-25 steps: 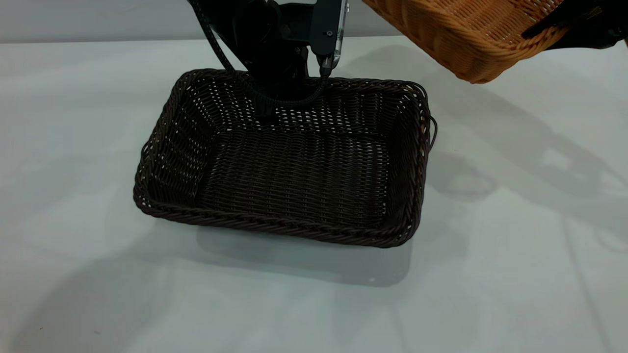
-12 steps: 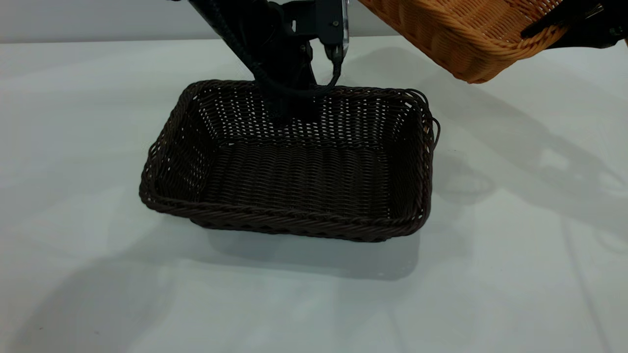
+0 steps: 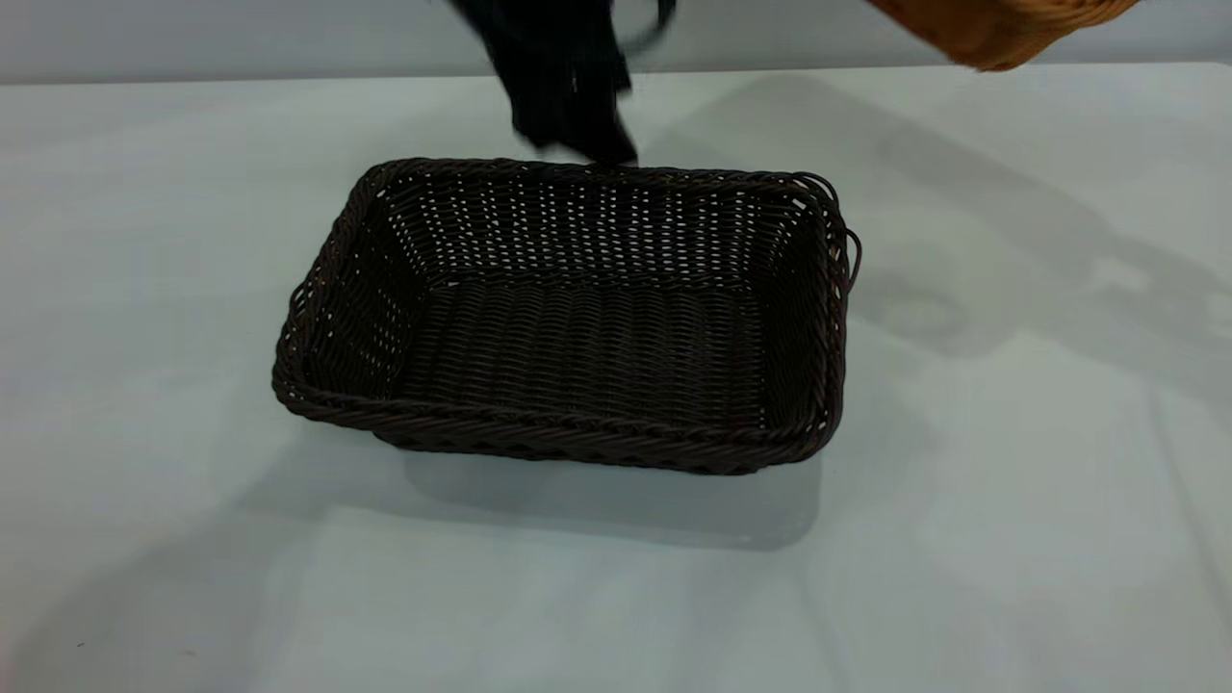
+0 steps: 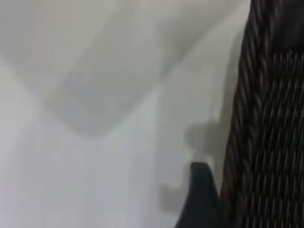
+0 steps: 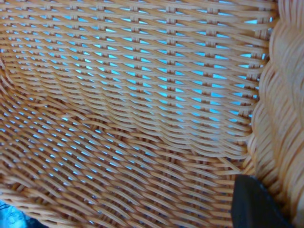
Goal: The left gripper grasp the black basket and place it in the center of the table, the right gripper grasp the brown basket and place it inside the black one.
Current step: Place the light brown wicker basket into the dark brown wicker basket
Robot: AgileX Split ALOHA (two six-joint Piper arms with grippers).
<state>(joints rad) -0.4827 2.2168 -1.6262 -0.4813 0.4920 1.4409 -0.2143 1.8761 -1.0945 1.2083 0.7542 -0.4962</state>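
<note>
The black basket [image 3: 577, 337] stands flat on the white table [image 3: 144, 241], around the middle. My left gripper [image 3: 589, 135] is blurred just above and behind the basket's far rim; it no longer carries the basket. In the left wrist view one of its fingers [image 4: 202, 197] stands outside the dark woven wall [image 4: 270, 118]. Only one corner of the brown basket [image 3: 1001, 29] shows, high at the top right. In the right wrist view my right gripper [image 5: 268, 190] is shut on the brown basket's rim [image 5: 285, 104], one finger [image 5: 251, 202] inside against the weave.
The table stretches bare white all round the black basket, with soft shadows of the arms and the raised basket at the right. A grey wall [image 3: 241, 38] runs behind the table's far edge.
The left gripper has let go of the black basket and risen up and back; the basket stays put on the table. The right arm has lifted the brown basket higher, nearly out of view.
</note>
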